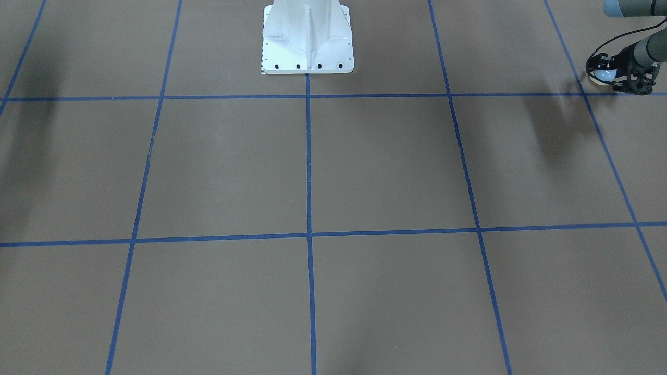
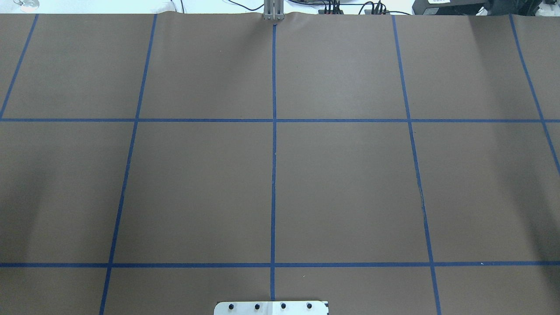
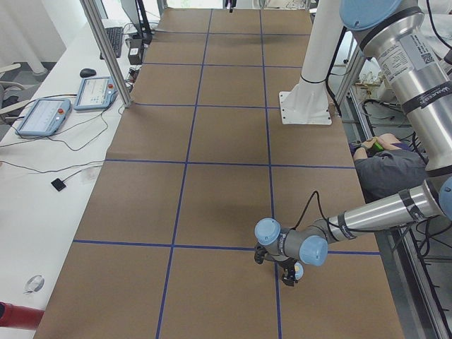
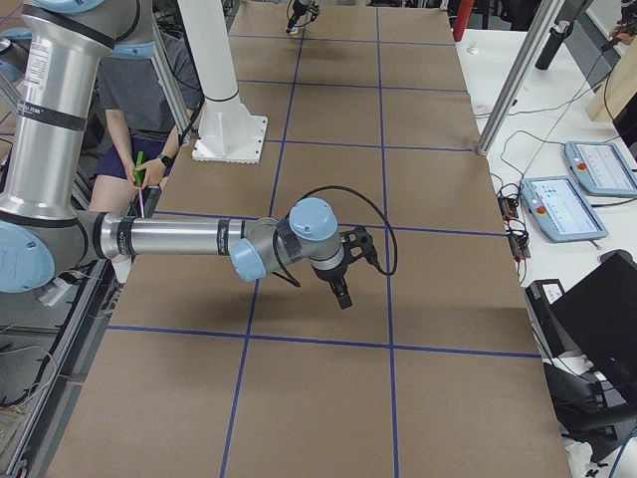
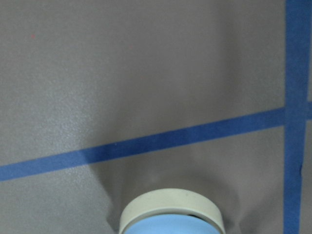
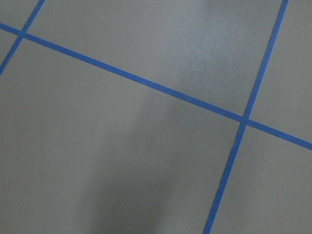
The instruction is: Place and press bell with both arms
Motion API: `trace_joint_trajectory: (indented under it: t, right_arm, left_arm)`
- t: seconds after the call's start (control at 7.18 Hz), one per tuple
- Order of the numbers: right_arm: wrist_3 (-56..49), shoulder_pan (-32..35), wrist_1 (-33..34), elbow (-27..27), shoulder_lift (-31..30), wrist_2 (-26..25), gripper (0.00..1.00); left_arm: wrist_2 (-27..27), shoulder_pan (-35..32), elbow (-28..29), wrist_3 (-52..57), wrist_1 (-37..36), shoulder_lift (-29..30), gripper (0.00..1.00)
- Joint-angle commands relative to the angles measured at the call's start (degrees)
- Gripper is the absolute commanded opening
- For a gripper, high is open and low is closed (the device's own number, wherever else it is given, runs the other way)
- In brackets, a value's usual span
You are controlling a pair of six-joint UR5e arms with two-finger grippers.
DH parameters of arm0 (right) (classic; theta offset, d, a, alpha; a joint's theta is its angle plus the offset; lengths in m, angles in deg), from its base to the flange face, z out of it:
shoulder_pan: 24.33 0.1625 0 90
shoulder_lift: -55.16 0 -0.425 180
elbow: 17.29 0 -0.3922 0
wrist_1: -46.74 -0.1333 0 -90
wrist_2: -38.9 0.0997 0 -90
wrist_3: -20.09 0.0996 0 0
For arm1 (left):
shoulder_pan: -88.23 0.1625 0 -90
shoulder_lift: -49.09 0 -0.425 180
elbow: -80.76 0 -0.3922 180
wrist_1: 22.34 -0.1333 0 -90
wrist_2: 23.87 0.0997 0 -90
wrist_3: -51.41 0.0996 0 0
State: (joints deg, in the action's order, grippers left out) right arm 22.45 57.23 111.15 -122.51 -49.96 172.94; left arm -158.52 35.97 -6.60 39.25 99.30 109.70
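The bell [image 1: 604,76], light blue with a tan base, sits between the fingers of my left gripper [image 1: 613,79] at the far right of the front view, low over the brown table near a blue tape line. The side view shows the same gripper [image 3: 289,275] with the bell [image 3: 299,270]. In the left wrist view the bell's tan rim and blue body [image 5: 171,217] fill the bottom edge; I cannot tell whether it touches the table. My right gripper [image 4: 341,294] hangs above the table, seen only from the side, and is open.
The white bolted pedestal [image 1: 307,47] stands at the robot's side of the table [image 2: 350,183], which is marked with a blue tape grid. A seated person [image 3: 388,169] is beside the table behind the arms. Tablets [image 4: 557,209] and cables lie on the white bench beyond the far edge.
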Motion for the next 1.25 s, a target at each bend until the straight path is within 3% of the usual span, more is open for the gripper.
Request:
trace_joint_trajectory:
  t: [0.0, 0.28, 0.56, 1.11]
  right_arm:
    - [0.0, 0.0, -0.1, 0.0, 0.0, 0.0, 1.0]
    - [0.0, 0.0, -0.1, 0.0, 0.0, 0.0, 1.0]
    - [0.0, 0.0, -0.1, 0.0, 0.0, 0.0, 1.0]
    - [0.0, 0.0, -0.2, 0.0, 0.1, 0.0, 1.0]
  left_arm:
    - [0.0, 0.0, 0.0, 0.1, 0.0, 0.1, 0.82]
    - [0.0, 0.0, 0.1, 0.2, 0.0, 0.1, 0.74]
    - [0.0, 0.0, 0.0, 0.3, 1.0, 0.0, 0.56]
    - [-0.2, -0.1, -0.8, 0.0, 2.2, -0.1, 0.56]
